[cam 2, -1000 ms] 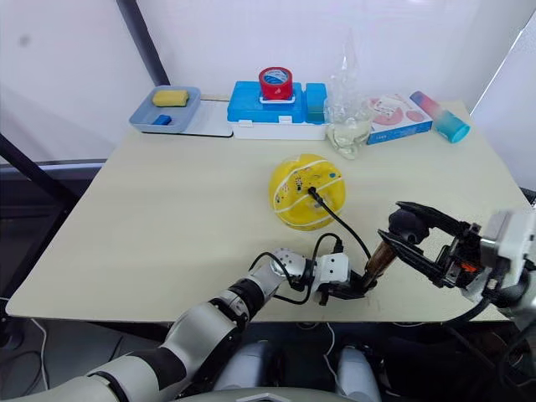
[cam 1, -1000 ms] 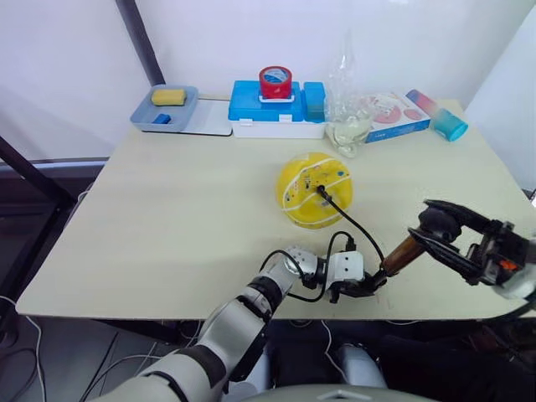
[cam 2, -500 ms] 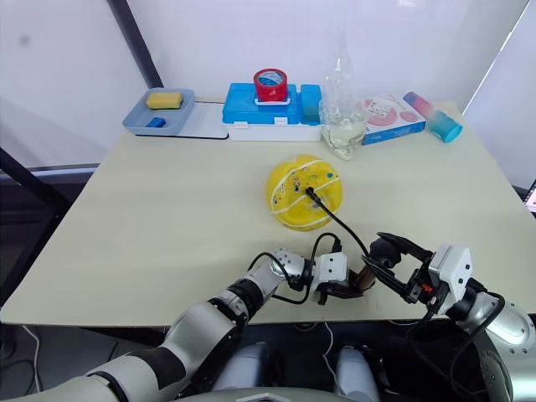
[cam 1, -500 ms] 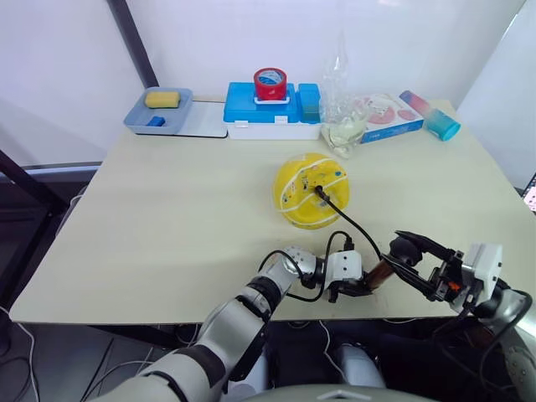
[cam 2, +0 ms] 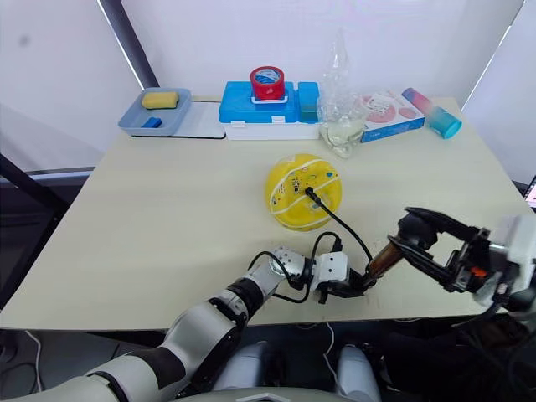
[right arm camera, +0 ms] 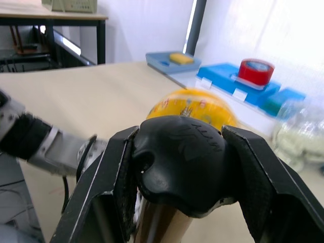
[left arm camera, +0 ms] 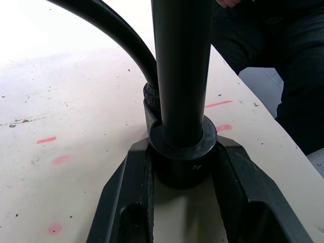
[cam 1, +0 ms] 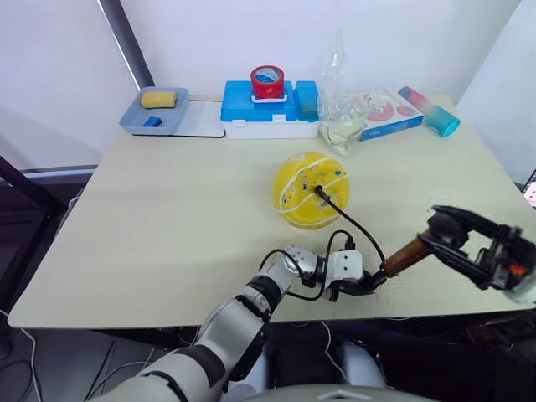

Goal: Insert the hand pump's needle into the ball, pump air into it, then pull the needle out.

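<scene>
a pale counter (cam 1: pixel 167 218) stands before white walls, with a dark post at the back left. the ball (cam 1: pixel 314 189), yellow and seamed, sits near the counter's middle. the needle (cam 1: pixel 321 192) is in its top, the pin itself hidden, only the black fitting showing. a thin black hose (cam 1: pixel 356 226) runs from there toward the near edge, to the base of the hand pump (cam 1: pixel 405 255), which leans up to my right. my left gripper (cam 1: pixel 362 286) is clamped on the pump's black base cap, fingers (left arm camera: pixel 126 197) tight on either side. my right gripper (cam 1: pixel 456 239) is closed around the black t-handle (right arm camera: pixel 179 154); the bronze tube shows just below it. along the far edge are a grey tray (cam 1: pixel 159 113), a blue box (cam 1: pixel 268 105) with a red tape roll (cam 1: pixel 269 80) on it, and a clear bag (cam 1: pixel 339 126) whose contents i can't make out.
</scene>
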Controlling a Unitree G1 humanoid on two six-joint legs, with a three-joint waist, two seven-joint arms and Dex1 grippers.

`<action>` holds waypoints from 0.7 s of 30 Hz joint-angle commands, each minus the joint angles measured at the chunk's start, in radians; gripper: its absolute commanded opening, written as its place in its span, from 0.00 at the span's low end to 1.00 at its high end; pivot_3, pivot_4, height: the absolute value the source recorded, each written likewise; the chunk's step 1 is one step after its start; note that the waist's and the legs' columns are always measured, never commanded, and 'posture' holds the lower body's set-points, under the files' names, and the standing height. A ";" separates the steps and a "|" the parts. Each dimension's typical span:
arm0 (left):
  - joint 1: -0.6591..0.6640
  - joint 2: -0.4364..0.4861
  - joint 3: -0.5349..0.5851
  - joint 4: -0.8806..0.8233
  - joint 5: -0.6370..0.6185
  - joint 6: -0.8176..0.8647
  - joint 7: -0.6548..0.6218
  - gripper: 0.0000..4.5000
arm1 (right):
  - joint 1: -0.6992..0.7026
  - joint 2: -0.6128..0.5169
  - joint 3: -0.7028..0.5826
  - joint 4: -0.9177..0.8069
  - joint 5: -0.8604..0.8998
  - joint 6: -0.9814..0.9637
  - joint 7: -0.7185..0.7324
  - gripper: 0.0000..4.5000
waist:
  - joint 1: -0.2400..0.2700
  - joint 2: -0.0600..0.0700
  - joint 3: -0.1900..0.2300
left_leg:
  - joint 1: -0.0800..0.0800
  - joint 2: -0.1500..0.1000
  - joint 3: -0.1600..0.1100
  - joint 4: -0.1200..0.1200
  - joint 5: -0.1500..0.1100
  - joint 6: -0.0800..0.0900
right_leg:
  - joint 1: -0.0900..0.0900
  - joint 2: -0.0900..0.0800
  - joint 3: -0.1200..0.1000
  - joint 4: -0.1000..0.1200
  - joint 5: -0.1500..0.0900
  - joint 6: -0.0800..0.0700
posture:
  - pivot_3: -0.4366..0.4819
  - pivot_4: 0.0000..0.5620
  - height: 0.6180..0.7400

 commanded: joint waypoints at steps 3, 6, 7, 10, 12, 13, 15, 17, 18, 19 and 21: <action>0.011 0.013 -0.022 0.028 0.032 0.017 -0.007 0.24 | -0.075 -0.091 -0.209 -0.045 0.221 0.092 -0.089 0.46 | -0.001 0.001 0.001 | 0.000 0.000 0.001 0.001 0.000 0.000 | 0.000 0.000 0.001 0.000 0.002 0.003 | 0.48 0.27 0.97; 0.011 0.013 -0.023 0.028 0.032 0.017 -0.009 0.24 | -0.090 -0.107 -0.237 -0.051 0.272 0.133 -0.107 0.46 | -0.001 0.002 0.003 | -0.001 0.000 0.001 0.001 0.000 0.000 | 0.000 -0.001 0.000 -0.002 0.003 0.005 | 0.48 0.27 0.97; 0.011 0.013 -0.023 0.028 0.032 0.018 -0.010 0.24 | -0.090 -0.103 -0.232 -0.051 0.270 0.140 -0.106 0.46 | -0.001 0.002 0.003 | -0.001 0.000 0.001 0.001 0.000 0.000 | 0.000 -0.001 0.000 -0.003 0.003 0.005 | 0.48 0.27 0.97; 0.011 0.010 -0.024 0.027 0.032 0.018 -0.012 0.24 | -0.045 -0.065 -0.166 -0.049 0.190 0.148 -0.064 0.46 | -0.001 0.002 0.003 | -0.002 0.000 0.001 0.001 -0.001 0.001 | 0.000 -0.001 0.000 -0.004 0.003 0.006 | 0.48 0.27 0.97; 0.011 0.009 -0.025 0.028 0.033 0.019 -0.012 0.24 | -0.012 -0.040 -0.098 -0.038 0.098 0.133 -0.021 0.46 | -0.002 0.002 0.003 | -0.002 0.000 0.001 0.001 -0.001 0.001 | 0.000 0.000 0.000 -0.005 0.004 0.007 | 0.48 0.27 0.97; 0.011 0.009 -0.026 0.028 0.034 0.019 -0.012 0.24 | -0.003 -0.030 -0.074 -0.033 0.069 0.127 -0.008 0.46 | -0.004 0.001 0.003 | -0.002 0.000 0.001 0.001 -0.001 0.001 | 0.000 0.000 0.000 -0.005 0.004 0.007 | 0.48 0.27 0.97; 0.009 0.009 -0.026 0.029 0.035 0.019 -0.011 0.24 | 0.022 -0.002 0.029 0.005 -0.052 0.078 0.030 0.46 | -0.004 0.001 0.002 | -0.001 0.001 0.001 0.001 -0.001 0.002 | 0.001 0.000 0.000 -0.005 0.004 0.008 | 0.48 0.27 0.97; 0.008 0.008 -0.026 0.029 0.034 0.021 -0.009 0.24 | 0.031 0.037 0.120 0.058 -0.154 0.025 0.047 0.46 | -0.006 -0.001 0.001 | 0.000 0.001 0.001 0.001 -0.001 0.002 | 0.001 0.001 0.000 -0.005 0.004 0.008 | 0.48 0.27 0.97; 0.007 0.008 -0.026 0.029 0.034 0.022 -0.008 0.24 | 0.036 0.048 0.157 0.084 -0.199 -0.002 0.062 0.46 | -0.005 -0.001 0.001 | 0.000 0.001 0.000 0.001 -0.001 0.001 | 0.001 0.001 0.000 -0.005 0.004 0.009 | 0.48 0.27 0.97; 0.007 0.008 -0.025 0.029 0.034 0.022 -0.008 0.24 | 0.031 0.071 0.188 0.109 -0.229 -0.023 0.061 0.46 | -0.006 0.000 0.001 | 0.000 0.001 0.000 0.001 -0.001 0.001 | 0.001 0.002 0.000 -0.005 0.004 0.009 | 0.48 0.27 0.97; 0.006 0.008 -0.024 0.029 0.033 0.023 -0.008 0.24 | 0.022 0.105 0.246 0.162 -0.291 -0.069 0.060 0.46 | -0.005 -0.001 0.000 | 0.000 0.002 0.000 0.001 -0.001 0.001 | 0.001 0.002 0.000 -0.005 0.004 0.009 | 0.48 0.27 0.97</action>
